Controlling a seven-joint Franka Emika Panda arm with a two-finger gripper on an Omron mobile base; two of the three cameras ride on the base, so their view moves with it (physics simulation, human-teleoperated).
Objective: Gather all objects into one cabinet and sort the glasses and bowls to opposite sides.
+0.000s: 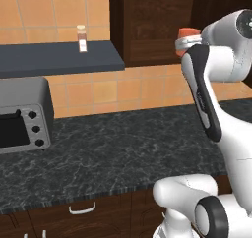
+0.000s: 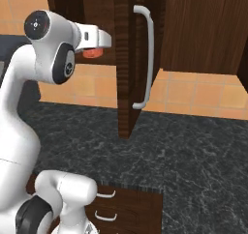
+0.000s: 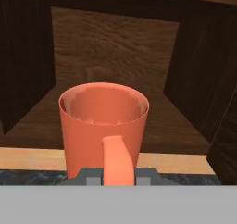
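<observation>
Between the gripper (image 3: 118, 174) fingers sits a coral-orange mug (image 3: 104, 126), pinched by its loop handle (image 3: 116, 159), which faces back toward the hand. The mug stands upright, its long axis vertical and its open mouth upward; its body points away from the gripper into the open cabinet (image 3: 115, 47). Beyond the mug lies the cabinet's wooden floor, with the back panel further on and dark side walls to either side. Below the gripper runs the dark marbled counter (image 1: 123, 153). From the right base view the mug (image 2: 92, 52) hangs just off the end of the hand, beside the cabinet door (image 2: 127, 59) that stands edge-on with its pale curved bar handle (image 2: 147, 59).
</observation>
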